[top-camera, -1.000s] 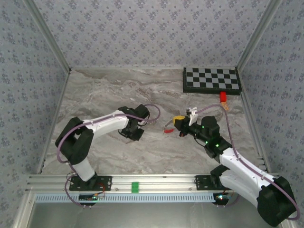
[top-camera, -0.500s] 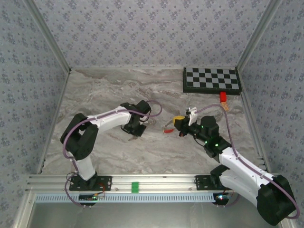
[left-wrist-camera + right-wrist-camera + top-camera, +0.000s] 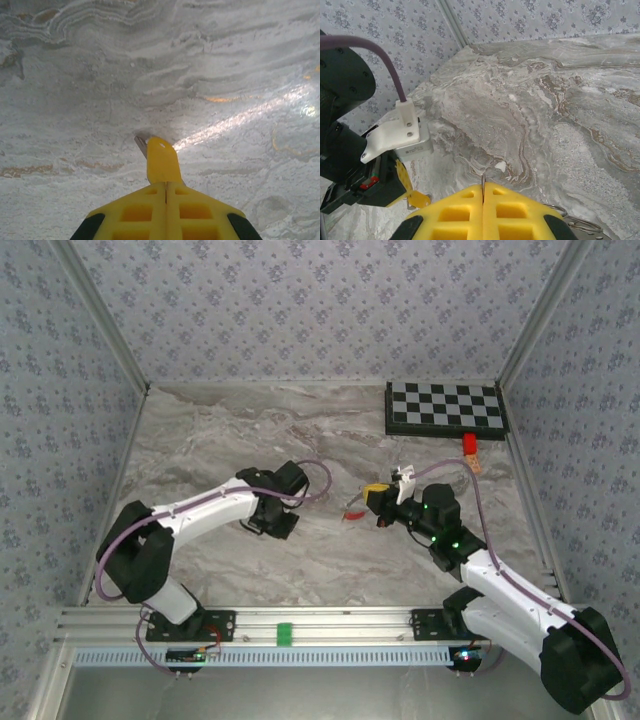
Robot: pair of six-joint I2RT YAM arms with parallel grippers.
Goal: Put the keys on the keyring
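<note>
I've got L pincer (image 3: 165,186) clamped shut on yellow-head key (image 3: 161,160), sticking straight fwd; R pincer (image 3: 483,187) pinched shut on keyring (image 3: 353,512), well apart to key's right.

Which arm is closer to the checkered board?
Right. The right fingers are in front of the board, slightly left; the left fingers are much farther left.
</note>
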